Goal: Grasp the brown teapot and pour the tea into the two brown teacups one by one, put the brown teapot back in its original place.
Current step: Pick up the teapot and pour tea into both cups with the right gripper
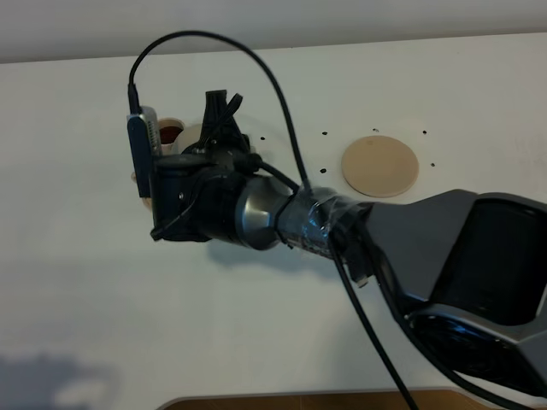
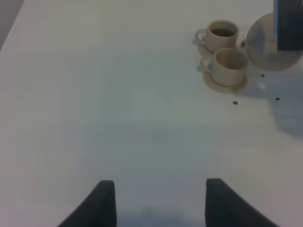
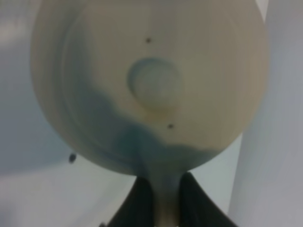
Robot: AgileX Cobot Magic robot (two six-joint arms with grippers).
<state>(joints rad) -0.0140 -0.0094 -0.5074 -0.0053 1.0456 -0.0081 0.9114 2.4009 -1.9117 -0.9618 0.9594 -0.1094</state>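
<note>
A plain white table fills every view, bare apart from the tea set and a few small dark specks. The right arm reaches across to the left side of the table. Its right gripper is clenched on the loop handle of the brown teapot, which hangs close beside the two brown teacups with its spout turned toward them. The filled teacup holds dark tea, so the first pour looks done. The second teacup, touching or nearly touching the first, shows only a pale inside (no dark liquid that I can make out), so it seems yet to be served. Whether tea is leaving the spout right now cannot be told, since the arm hides the spout from above. The tan saucer disc, the pot's home, lies bare and well apart on the right side of the table. What is left, as I judge it, is filling that second cup and carrying the pot back onto the disc. The left gripper hovers over empty tabletop with its jaws spread, holding nothing.
</note>
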